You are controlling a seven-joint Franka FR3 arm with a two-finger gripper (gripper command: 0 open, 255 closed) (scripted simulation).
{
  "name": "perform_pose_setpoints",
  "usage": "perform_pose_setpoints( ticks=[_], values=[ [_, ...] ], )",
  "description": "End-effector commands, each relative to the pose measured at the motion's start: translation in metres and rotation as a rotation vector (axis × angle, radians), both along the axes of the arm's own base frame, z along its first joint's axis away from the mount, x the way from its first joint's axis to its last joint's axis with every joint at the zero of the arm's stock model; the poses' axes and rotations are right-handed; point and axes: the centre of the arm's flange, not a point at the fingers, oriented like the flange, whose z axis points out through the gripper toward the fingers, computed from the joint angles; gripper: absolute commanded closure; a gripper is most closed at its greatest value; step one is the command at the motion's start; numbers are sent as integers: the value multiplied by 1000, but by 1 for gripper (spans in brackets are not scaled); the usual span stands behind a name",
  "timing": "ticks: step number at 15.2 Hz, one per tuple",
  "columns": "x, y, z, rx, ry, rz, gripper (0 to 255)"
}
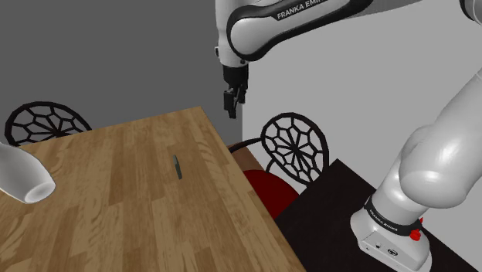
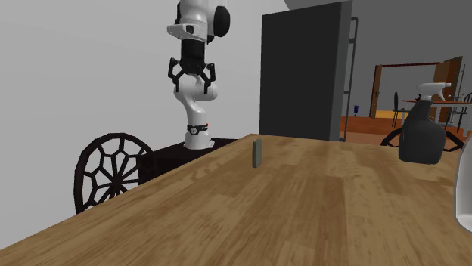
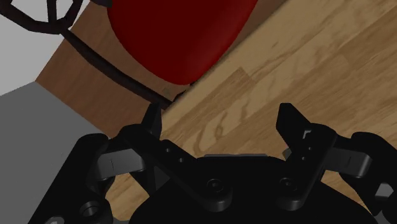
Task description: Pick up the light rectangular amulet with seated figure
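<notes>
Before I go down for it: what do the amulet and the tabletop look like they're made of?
Amulet: a plain grey, matte slab standing on edge, with no texture or figure visible. The material is unclear, possibly stone or metal. Tabletop: wood, judging by the brown grain streaks and plank seams, with a faint satin sheen.

Wood table (image 1: 116, 220); spray bottle (image 2: 420, 137); red-seat chair (image 1: 266, 192) beside.

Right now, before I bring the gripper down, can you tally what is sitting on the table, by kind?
grey amulet, standing upright: 1
dark spray bottle: 1
white rounded object, kind unclear: 1
Total on the table: 3
</notes>
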Motion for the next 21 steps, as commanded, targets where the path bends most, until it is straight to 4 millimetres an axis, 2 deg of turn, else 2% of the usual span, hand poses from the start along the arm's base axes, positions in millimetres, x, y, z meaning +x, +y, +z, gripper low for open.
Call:
perform_pose_setpoints(
  ticks=[1,12,20,21],
  values=[
    [10,22,-9,-2,9,34,0],
    [63,142,-77,-12,59,215,0],
    [85,234,-129,-19,95,347,0],
    [85,234,-134,-19,95,347,0]
  ],
)
